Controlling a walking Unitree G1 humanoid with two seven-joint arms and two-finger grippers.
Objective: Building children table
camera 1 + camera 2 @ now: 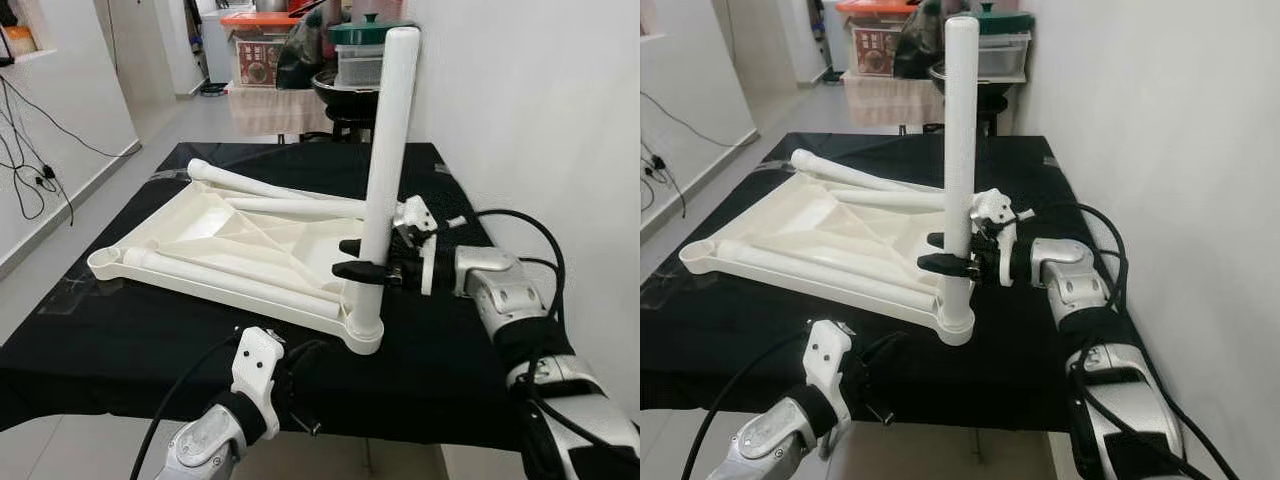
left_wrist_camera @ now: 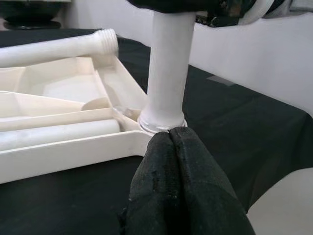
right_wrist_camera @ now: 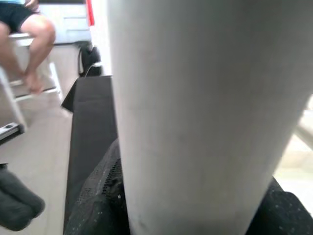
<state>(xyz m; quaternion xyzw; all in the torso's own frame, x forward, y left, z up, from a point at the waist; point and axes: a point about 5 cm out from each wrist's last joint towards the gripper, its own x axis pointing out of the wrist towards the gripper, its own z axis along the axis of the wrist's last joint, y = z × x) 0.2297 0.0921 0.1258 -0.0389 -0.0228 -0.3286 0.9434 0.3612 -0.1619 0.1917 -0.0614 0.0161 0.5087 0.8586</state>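
Tabletop (image 1: 215, 225), white plastic, lies upside down on a black cloth-covered table (image 1: 120, 345), ribs and underside facing up. One white leg (image 1: 385, 160) stands upright in the corner socket (image 1: 364, 330) at the near right corner of the tabletop, close to the white wall (image 1: 540, 110).

Right gripper (image 1: 358, 259) reaches in from the right, level with the lower part of the upright leg, its two black fingers (image 1: 368, 270) clamped around the tube from either side. Right wrist view shows the white tube pressed close between dark finger pads (image 3: 98, 205).

Left gripper (image 2: 171, 147) sits low at the near edge of the table, just in front of the corner socket. Its fingers are pressed together with nothing between them, tips clear of the socket rim at the base of the leg. Left arm with its white wrist bracket (image 1: 258, 370) comes up from below the table edge.

Three more loose legs lie across the underside of the tabletop: one along the near edge (image 1: 225, 280), one across the middle (image 1: 300, 207), one along the far side with its threaded end (image 2: 108, 40) visible in the left wrist view.

Beyond the table: an orange-lidded box (image 1: 258, 45), a clear container with green lid (image 1: 362, 32) on a dark pan, a covered stand. Cables (image 1: 25, 160) hang on the left wall. Right wrist view catches a seated person's bare legs (image 3: 29, 44) on a white chair across the room.
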